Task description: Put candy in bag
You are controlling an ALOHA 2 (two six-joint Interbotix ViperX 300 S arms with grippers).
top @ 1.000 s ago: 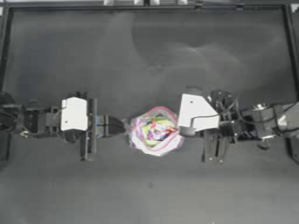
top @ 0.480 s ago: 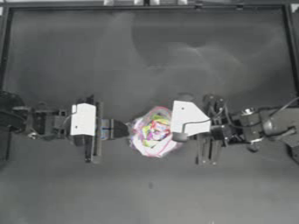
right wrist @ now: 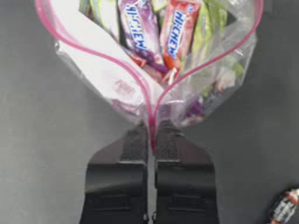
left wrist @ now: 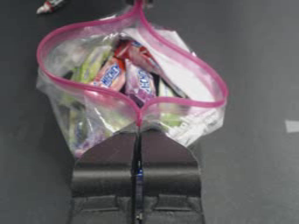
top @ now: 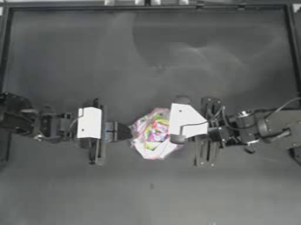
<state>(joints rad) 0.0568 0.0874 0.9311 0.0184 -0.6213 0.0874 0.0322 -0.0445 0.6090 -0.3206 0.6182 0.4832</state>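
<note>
The bag (top: 152, 135) lies mid-table, clear plastic with a pink zip strip and multicoloured sweets inside. My left gripper (top: 124, 132) is shut on one end of its mouth, and my right gripper (top: 176, 138) is shut on the opposite end. In the left wrist view the left gripper (left wrist: 139, 130) pinches the zip strip, and the bag (left wrist: 131, 87) gapes open in a loop. The right gripper (right wrist: 152, 127) pinches the strip of the bag (right wrist: 158, 48) likewise. The candy (left wrist: 51, 5), small, red and whitish, lies on the table outside the bag; the right wrist view shows the candy (right wrist: 284, 206) beside my right gripper.
The dark table (top: 150, 57) has a raised rim along its far edge and sides. A small pale mark (left wrist: 292, 126) sits on the tabletop beside the bag.
Both grippers have moved toward each other while holding the bag's ends, and the bag has stayed in about the same place.
</note>
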